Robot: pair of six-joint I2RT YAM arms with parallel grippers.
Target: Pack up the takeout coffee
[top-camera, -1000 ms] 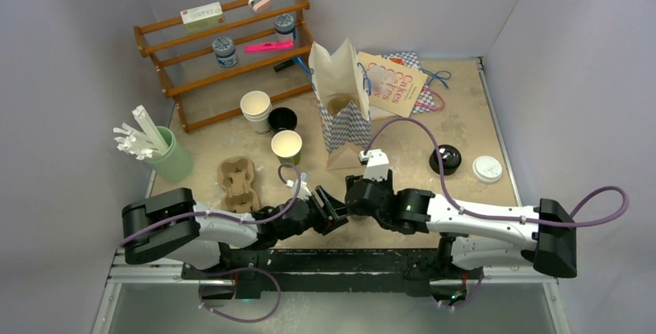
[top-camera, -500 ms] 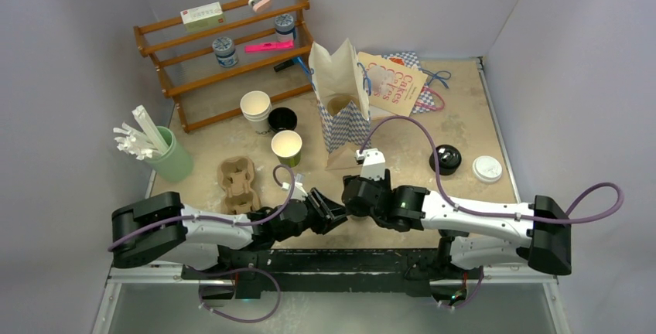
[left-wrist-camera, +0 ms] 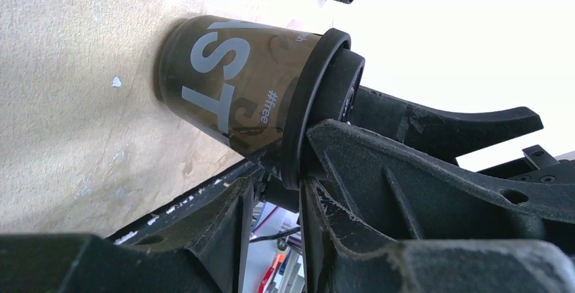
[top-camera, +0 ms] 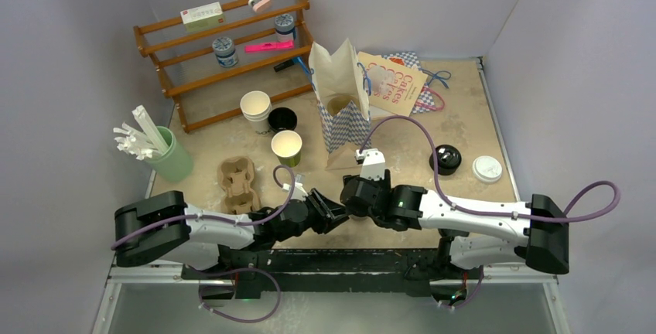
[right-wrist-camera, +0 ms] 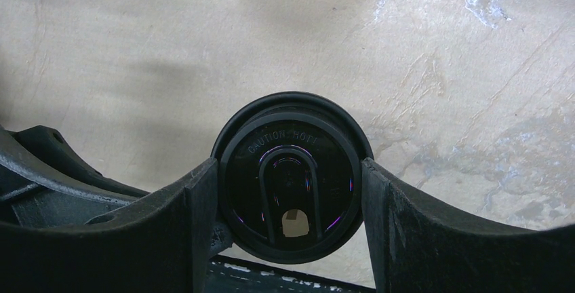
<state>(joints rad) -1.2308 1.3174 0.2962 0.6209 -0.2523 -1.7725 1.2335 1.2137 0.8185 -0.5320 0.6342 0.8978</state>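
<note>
The takeout coffee [left-wrist-camera: 224, 96] is a small black paper cup with pale lettering, standing on the table near its front edge. Its round black sip lid [right-wrist-camera: 291, 171] sits on top. My right gripper [right-wrist-camera: 290, 191] reaches down over it, with a finger against each side of the lid. My left gripper [left-wrist-camera: 274, 191] comes in low from the left. Its narrow jaws pinch the lid's rim [left-wrist-camera: 319, 89], one fingertip under the rim against the cup's wall. In the top view both grippers meet at the front centre [top-camera: 340, 206], and they hide the cup there.
An open patterned paper bag [top-camera: 340, 102] stands upright behind the grippers. A cardboard cup carrier [top-camera: 237, 179], a green cup [top-camera: 286, 147], white stacked cups [top-camera: 255, 110] and a wooden shelf [top-camera: 224, 48] are to the left. Spare black [top-camera: 446, 158] and white [top-camera: 487, 168] lids lie right.
My left gripper's jaws have narrowed onto the lid's rim, and its arm has shifted slightly. The right gripper has stayed in place, still holding the lid.
</note>
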